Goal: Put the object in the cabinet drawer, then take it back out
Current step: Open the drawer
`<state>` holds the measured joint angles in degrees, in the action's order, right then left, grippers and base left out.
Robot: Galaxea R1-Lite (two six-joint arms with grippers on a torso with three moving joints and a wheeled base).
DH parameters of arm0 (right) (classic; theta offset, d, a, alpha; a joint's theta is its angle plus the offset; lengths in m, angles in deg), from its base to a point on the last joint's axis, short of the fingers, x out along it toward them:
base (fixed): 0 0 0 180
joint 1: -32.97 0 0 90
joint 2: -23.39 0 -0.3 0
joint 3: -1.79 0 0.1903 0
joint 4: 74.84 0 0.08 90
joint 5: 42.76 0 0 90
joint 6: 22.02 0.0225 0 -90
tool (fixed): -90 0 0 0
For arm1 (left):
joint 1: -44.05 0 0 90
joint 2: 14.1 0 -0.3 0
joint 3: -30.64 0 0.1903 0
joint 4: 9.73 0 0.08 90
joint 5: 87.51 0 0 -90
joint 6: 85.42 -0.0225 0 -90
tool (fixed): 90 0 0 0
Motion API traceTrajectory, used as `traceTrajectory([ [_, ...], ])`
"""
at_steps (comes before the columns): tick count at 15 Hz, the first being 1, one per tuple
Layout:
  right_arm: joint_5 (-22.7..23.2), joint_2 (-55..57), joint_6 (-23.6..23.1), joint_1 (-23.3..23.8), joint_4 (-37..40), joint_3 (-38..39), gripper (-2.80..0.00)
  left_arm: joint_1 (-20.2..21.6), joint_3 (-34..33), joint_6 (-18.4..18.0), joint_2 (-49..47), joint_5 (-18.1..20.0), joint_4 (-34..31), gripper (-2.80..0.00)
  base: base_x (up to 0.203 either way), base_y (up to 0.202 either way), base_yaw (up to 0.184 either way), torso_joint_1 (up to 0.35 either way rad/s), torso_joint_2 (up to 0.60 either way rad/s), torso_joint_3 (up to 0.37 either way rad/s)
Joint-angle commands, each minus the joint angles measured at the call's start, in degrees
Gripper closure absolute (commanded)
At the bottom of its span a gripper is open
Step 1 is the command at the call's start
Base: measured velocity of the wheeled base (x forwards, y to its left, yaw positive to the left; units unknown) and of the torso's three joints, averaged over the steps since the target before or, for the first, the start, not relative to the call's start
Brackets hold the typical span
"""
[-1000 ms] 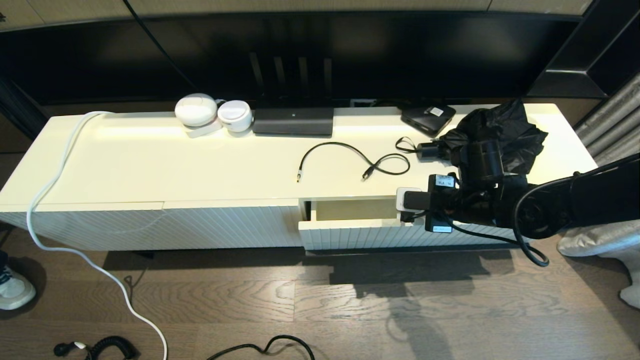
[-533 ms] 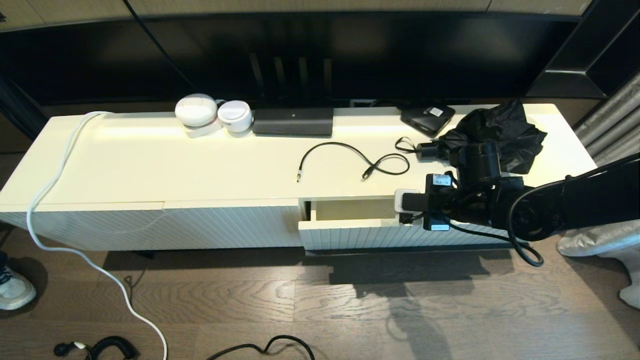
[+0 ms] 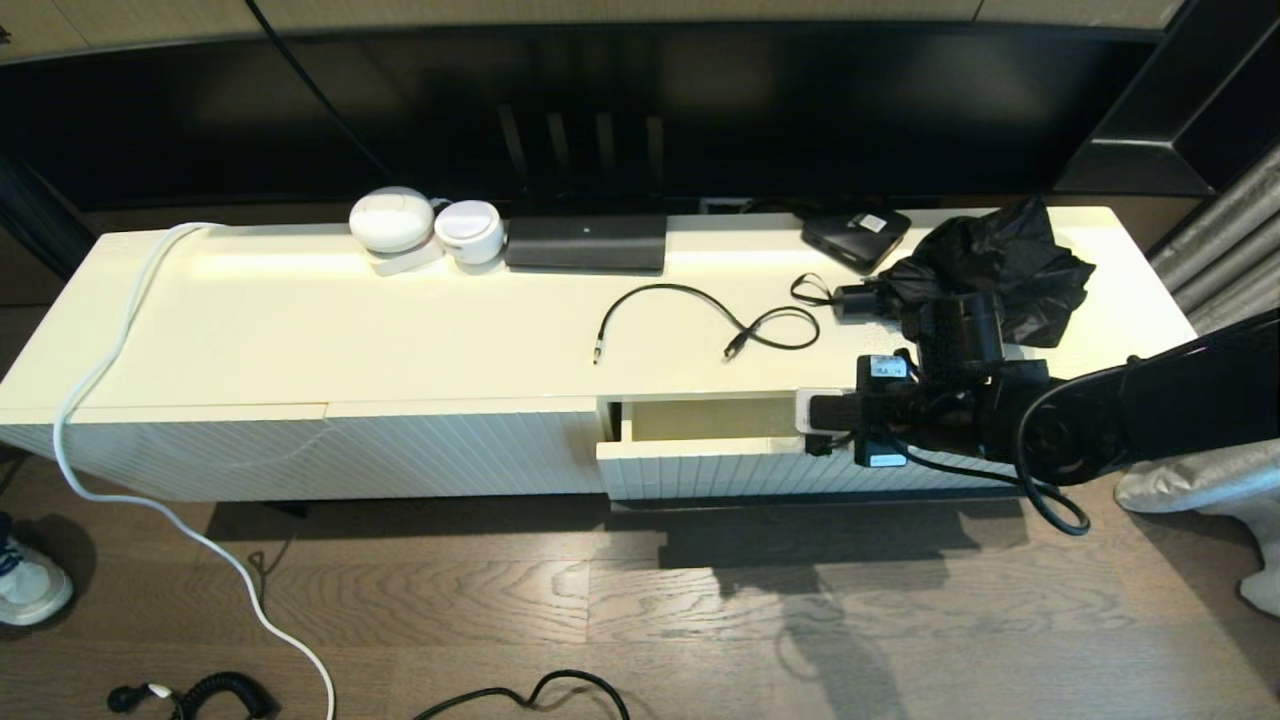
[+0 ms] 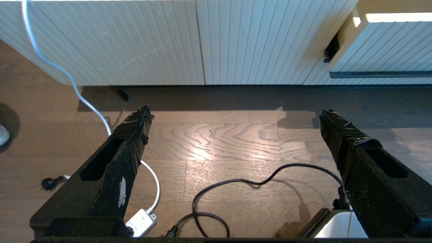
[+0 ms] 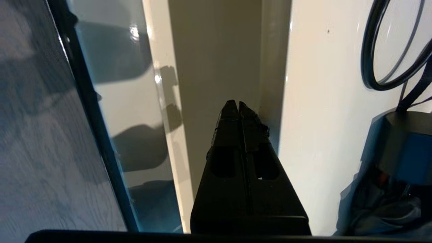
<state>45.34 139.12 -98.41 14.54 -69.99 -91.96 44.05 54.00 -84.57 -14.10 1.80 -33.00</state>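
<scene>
The cabinet drawer [image 3: 700, 466] stands partly pulled out at the cabinet's right half, its cream inside [image 3: 705, 418] bare. My right gripper [image 5: 236, 104] is shut on nothing, its fingers down in the gap between the drawer's front wall [image 5: 165, 101] and the cabinet top [image 5: 320, 101]. The drawer's black bar handle [image 5: 98, 135] runs along the front's lower edge. A black cable [image 3: 720, 325] and a folded black umbrella [image 3: 990, 260] lie on the cabinet top behind the drawer. My left gripper [image 4: 234, 116] hangs open over the floor, away from the cabinet.
White round devices [image 3: 425, 228], a dark flat box [image 3: 585, 243] and a small black box [image 3: 855, 235] line the back of the cabinet top. A white cord [image 3: 110, 400] and black cables [image 4: 236, 189] trail over the wood floor. A handleless ribbed front [image 3: 300, 455] fills the left half.
My right wrist shifted slightly left, then back right and a little lower at the drawer. The drawer's opening looks the same.
</scene>
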Motion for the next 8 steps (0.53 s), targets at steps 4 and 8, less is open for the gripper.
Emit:
traceTrajectory([
  [4, 0.14, -0.53, -0.44, -0.11, 1.24, 0.35, 0.0, 0.0, 0.0, 0.03, 0.0, -0.02, -0.01, -2.8, 0.0, 0.0, 0.0, 0.0, 0.0, 0.0],
  [8, 0.06, -1.85, -1.12, -0.12, 4.41, 0.79, 0.0, 0.0, 0.0, 0.03, 0.0, -0.02, -0.01, -2.8, 0.0, 0.0, 0.0, 0.0, 0.0, 0.0],
])
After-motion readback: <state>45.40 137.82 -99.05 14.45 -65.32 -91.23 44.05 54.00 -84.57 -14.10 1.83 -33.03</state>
